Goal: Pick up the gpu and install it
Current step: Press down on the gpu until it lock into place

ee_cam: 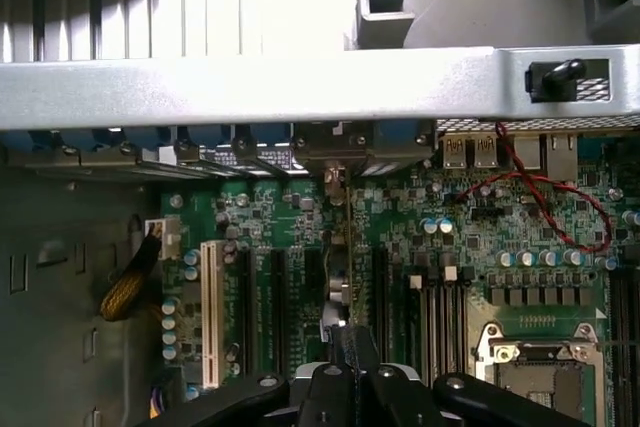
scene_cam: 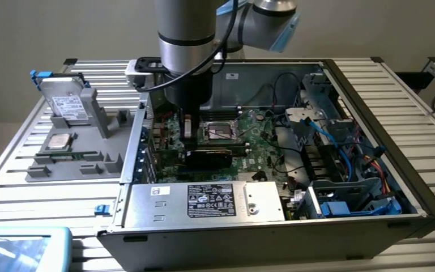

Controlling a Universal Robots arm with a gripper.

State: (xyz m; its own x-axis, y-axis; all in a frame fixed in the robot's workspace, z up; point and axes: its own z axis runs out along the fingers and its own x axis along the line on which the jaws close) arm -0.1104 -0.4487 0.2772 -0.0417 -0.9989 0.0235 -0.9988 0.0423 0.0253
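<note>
Gripper (scene_cam: pixel 190 148) is down inside the case (scene_cam: pixel 399 170), fingers closed on the top edge of the gpu (scene_cam: pixel 207 155). Card stands on edge over the board (scene_cam: pixel 255 144), dark face showing in the exterior view, at about 7 o'clock from the CPU socket (scene_cam: pixel 219 131). In the wrist view the gpu (ee_cam: pixel 340 277) reads as a thin edge-on line running from the fingers (ee_cam: pixel 352 362) toward the rear wall (ee_cam: pixel 300 87), sitting over one of the slots; can't tell if it's fully seated. To do this step well, my read: keep the card vertical and parallel to the slot, bracket end lined up with the rear opening, press straight down with even force along the edge, no twist, and watch the red wire (ee_cam: pixel 560 202) nearby, though it's apart from the card. Counts: one arm, one gpu, one CPU socket, one white slot (ee_cam: pixel 210 312) plus several dark ones beside it (exact number unclear). Outside the case at 9 o'clock: a grey fixture (scene_cam: pixel 81 153) holding one drive, a CPU chip and a memory stick.
</note>
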